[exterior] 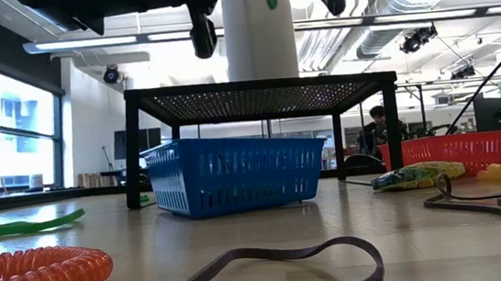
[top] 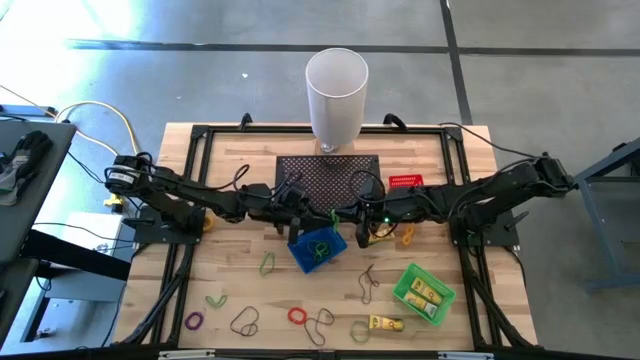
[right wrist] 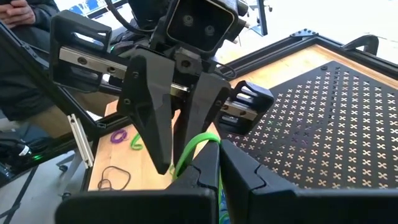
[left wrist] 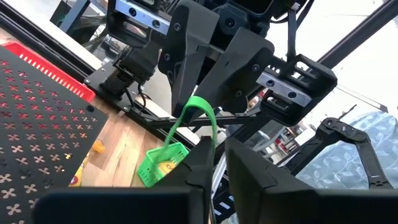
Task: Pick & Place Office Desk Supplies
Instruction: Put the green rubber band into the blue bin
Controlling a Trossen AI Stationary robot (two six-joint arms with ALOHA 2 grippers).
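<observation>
Wooden tabletop (top: 250, 165) inside a black frame, concrete floor around it, an open workshop showing beyond in the low view. Both arms are meeting over the table's middle, above the blue basket (top: 318, 248), which is sitting just near of the black mesh stand (top: 328, 175); a tall white cylinder (top: 336, 92) is standing at the stand's far edge. Right gripper (right wrist: 214, 167) is clenched on a green band (right wrist: 198, 149), holding it up as a loop. Left gripper (left wrist: 217, 155) is facing it, fingers pinching in on the same band (left wrist: 198, 113); whether they are fully gripping yet, cannot tell from the pictures. So this is looking like a handover in mid-air over the basket, which already has green bands lying in it. Other supplies are lying loose across the near half: green, purple (top: 194, 321), red (top: 296, 315) and dark bands, a yellow piece (top: 385, 323), more yellow pieces in the green tray (top: 423, 292) at near right, and a red tray (top: 404, 182) beside the stand. Risks from here: both grippers are pulling on one thin elastic loop, so if the arms are separating before one lets go, the band could stretch and snap away off the table. If the right releases before the left has a firm pinch, the band is dropping, perhaps onto the stand or beside the basket. Fingertips are very close, so a small misalignment could make them collide.
</observation>
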